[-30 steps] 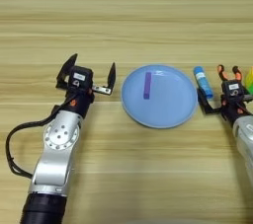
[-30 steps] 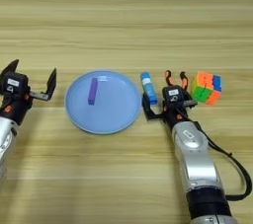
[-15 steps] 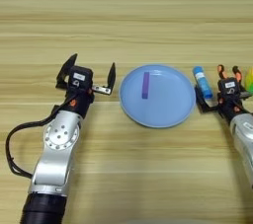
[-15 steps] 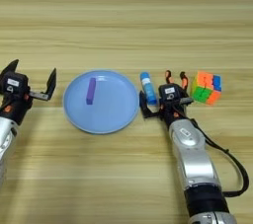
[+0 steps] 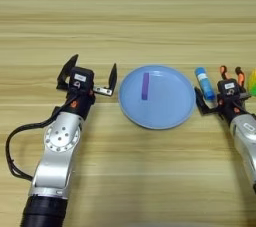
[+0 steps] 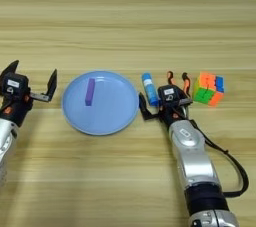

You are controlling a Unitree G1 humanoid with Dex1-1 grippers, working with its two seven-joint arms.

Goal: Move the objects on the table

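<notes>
A thin purple bar [image 6: 90, 92] lies upright in the picture on the round light-blue plate [image 6: 122, 116] at the middle of the wooden table [image 6: 125, 21]. Right of the plate lies a blue tube [image 6: 148, 88] with a lighter cap at its far end. My right gripper [image 6: 165, 96] stands open just right of the tube, its left finger [image 6: 142, 109] close by the tube's near end. A multicoloured puzzle cube [image 6: 208, 88] sits right of that gripper. Left of the plate, my left gripper [image 5: 90, 72] is open and holds nothing.
The plate's rim lies between the two grippers. Black cables trail from both forearms near the table's front. Wide bare wood stretches behind the plate and the things.
My right gripper has crept slightly left, closer to the blue tube. The plate and the bar have slid slightly left; the left arm and the cube have stayed put.
</notes>
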